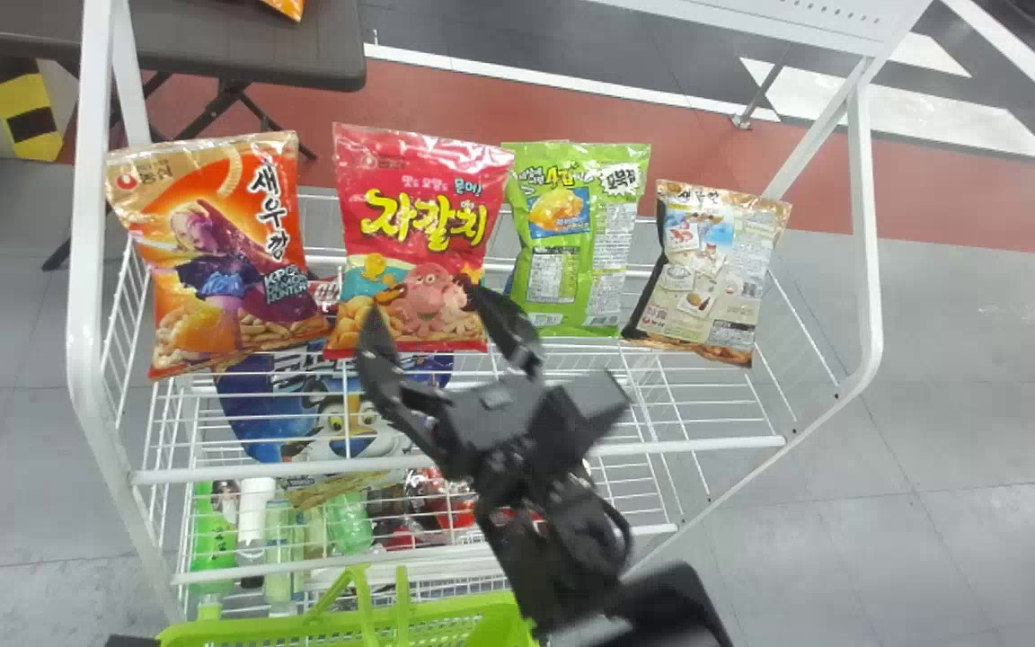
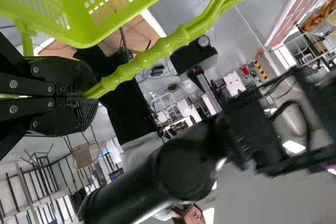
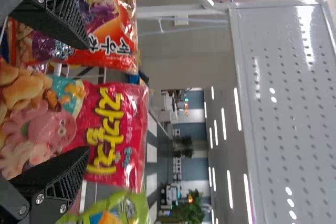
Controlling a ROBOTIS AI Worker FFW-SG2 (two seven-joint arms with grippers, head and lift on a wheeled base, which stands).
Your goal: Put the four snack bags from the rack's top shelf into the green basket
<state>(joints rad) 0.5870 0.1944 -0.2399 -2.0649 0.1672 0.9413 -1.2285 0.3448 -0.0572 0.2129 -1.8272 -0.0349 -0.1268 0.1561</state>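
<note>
Head view: slotted green basket (image 1: pixel 455 613) at the bottom, the left pincer (image 2: pixel 86 96) pinching its ridged handle (image 2: pixel 163 47), right pincer (image 1: pixel 423 301) spread mid-frame, four glossy, crinkled snack bags (image 1: pixel 419 202) upper centre, past the wire rack's front rail (image 1: pixel 257 470), dark table (image 1: pixel 257 40) upper left.

Snack bags, four, standing in a row on the rack's top shelf (image 1: pixel 724 444), left to right:
1. Orange bag (image 1: pixel 212 261), plump, slightly tilted.
2. Red bag (image 1: pixel 419 225), pink octopus print, plump, close beside the green.
3. Green bag (image 1: pixel 571 243), printed panels showing.
4. Beige-and-black bag (image 1: pixel 711 270), tilted, slightly apart.

Green basket (image 2: pixel 81 30), one: slotted walls, handles raised, at the rack's near side.
</note>
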